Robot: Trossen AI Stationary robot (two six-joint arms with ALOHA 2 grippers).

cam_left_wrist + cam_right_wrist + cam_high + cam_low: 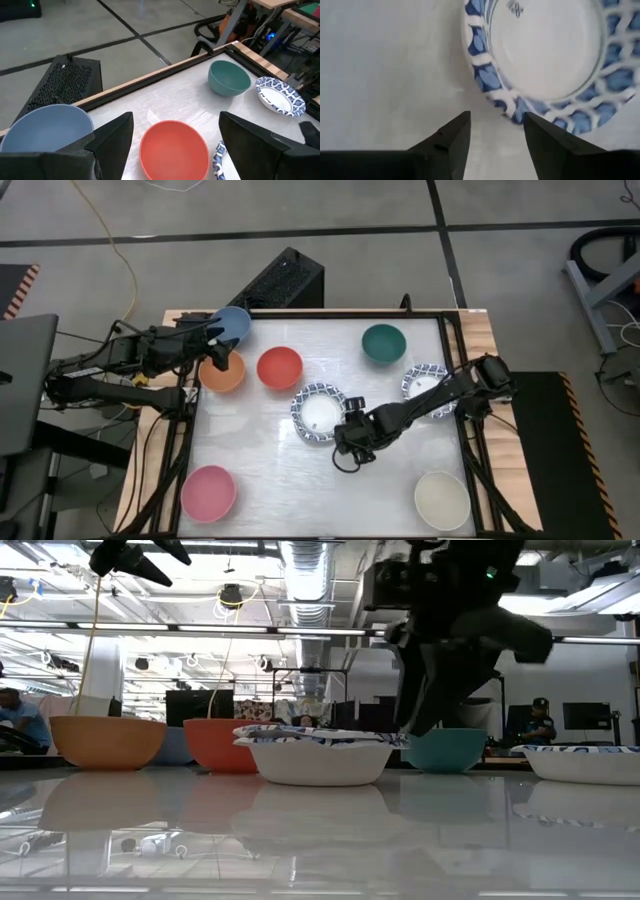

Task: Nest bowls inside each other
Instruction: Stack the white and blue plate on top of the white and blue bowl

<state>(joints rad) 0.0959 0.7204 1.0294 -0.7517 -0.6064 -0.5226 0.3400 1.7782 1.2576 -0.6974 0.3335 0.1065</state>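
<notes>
patterned bowl [318,412] mid-table, two stacked (it seems) | right gripper [351,442] just beside its rim, jaws open, empty | left gripper [216,345] open over orange bowl [221,372] | we judge it stiff, slick, chippable; pinch rim
</notes>
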